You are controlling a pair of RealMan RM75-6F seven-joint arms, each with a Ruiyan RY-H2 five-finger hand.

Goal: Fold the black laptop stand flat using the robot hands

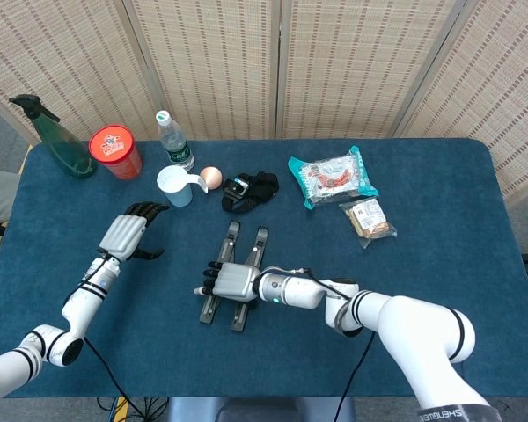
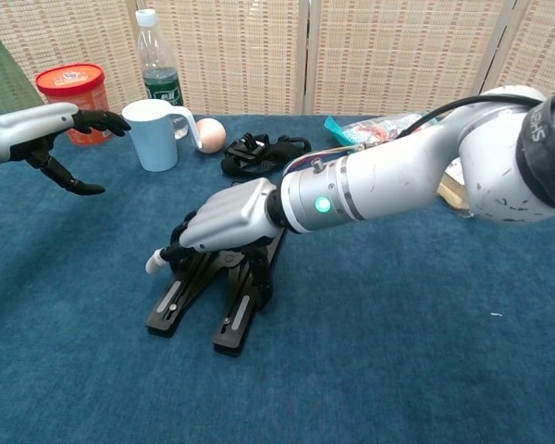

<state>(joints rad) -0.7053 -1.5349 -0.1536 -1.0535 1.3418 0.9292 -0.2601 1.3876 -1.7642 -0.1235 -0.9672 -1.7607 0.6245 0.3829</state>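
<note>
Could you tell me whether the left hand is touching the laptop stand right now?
No, the left hand hovers apart from the laptop stand.

Legible marking found on one item only: the right arm's lowest segment (image 1: 447,412), near edge of the head view, carries pale lettering that appears to read "SHENGUEM", partly cut off. Red canister lid (image 1: 111,143), far left, bears a printed graphic, unreadable. Bottle label (image 1: 179,156) and snack packets (image 1: 333,176), far side: print too small to read.
</note>
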